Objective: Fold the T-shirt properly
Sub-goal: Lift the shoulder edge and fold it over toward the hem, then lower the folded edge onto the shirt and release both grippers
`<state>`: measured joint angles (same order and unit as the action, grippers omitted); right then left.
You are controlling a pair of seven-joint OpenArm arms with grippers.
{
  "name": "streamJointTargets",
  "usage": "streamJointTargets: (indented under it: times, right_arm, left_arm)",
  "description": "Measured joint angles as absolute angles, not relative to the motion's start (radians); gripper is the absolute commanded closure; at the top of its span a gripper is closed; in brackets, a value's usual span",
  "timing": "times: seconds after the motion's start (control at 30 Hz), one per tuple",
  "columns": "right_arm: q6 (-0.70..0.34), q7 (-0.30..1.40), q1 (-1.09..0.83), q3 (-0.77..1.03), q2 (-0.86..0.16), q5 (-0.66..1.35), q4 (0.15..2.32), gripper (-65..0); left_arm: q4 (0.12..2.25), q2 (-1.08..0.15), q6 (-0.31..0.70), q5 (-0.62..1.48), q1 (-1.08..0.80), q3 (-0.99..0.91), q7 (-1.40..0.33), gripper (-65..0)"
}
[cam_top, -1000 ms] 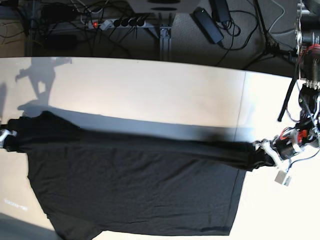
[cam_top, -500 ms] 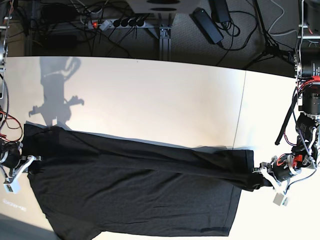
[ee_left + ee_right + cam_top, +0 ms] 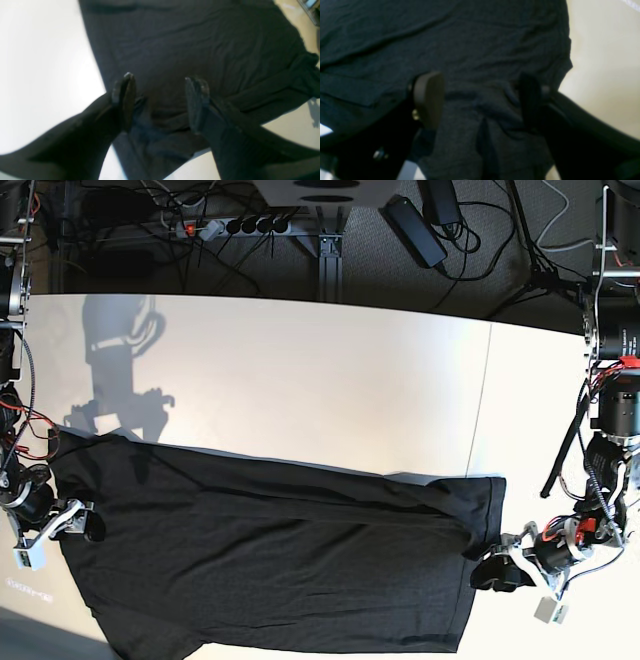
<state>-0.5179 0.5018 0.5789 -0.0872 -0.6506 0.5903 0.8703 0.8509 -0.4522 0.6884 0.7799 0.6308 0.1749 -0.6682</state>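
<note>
The black T-shirt [image 3: 270,560] lies spread on the white table [image 3: 300,380], plain side up, with its far edge folded over as a band. No print shows. My left gripper [image 3: 492,572] is at the shirt's right edge. In the left wrist view it [image 3: 160,100] is open, fingers wide apart over the fabric [image 3: 200,45]. My right gripper [image 3: 85,525] is at the shirt's left edge. In the right wrist view it [image 3: 480,100] is open, with bunched cloth [image 3: 445,37] lying between the fingers.
A table seam [image 3: 488,400] runs front to back near the right side. A power strip [image 3: 230,225], cables and stand legs lie on the floor beyond the far edge. The shirt's near hem reaches the bottom of the base view.
Both grippers moved toward the near side and down, laying the stretched far edge onto the table. The fabric is no longer pulled taut, and both now stand open.
</note>
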Motion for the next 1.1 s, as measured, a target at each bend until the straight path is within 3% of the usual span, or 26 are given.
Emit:
streamJointTargets:
  times: [0.07, 0.17, 0.43, 0.53, 0.7, 0.93, 1.1]
  right_arm:
    - [-0.518, 0.501, 0.579, -0.087, -0.643, 0.592, 0.867, -35.1]
    - [-0.518, 0.502, 0.58, -0.086, -0.617, 0.545, 0.845, 0.0]
    - [-0.517, 0.499, 0.577, -0.085, -0.577, 0.484, 0.754, 0.0]
    - [-0.517, 0.498, 0.57, -0.085, -0.574, 0.482, 0.716, 0.0]
    - [-0.517, 0.47, 0.532, -0.083, -0.576, 0.488, 0.675, 0.0]
    - [-0.515, 0.407, 0.457, -0.074, -0.58, 0.528, 0.662, 0.0]
    - [-0.514, 0.459, 0.39, -0.072, -0.593, 0.553, 0.705, 0.0]
  left_arm:
    - [0.85, -0.431, 0.689, 0.749, 0.618, 0.176, -0.672, -28.4]
    - [0.85, -0.397, 0.689, 0.682, 0.604, 0.176, -0.672, -12.8]
    - [0.803, -0.299, 0.678, 0.53, 0.595, 0.176, -0.622, 0.0]
    - [0.734, -0.277, 0.667, 0.46, 0.587, 0.175, -0.607, 0.0]
    - [0.691, -0.263, 0.564, 0.37, 0.583, 0.174, -0.575, 0.0]
    - [0.696, -0.263, 0.559, 0.356, 0.548, 0.17, -0.523, 0.0]
    - [0.719, -0.269, 0.58, 0.368, 0.508, 0.169, -0.502, 0.0]
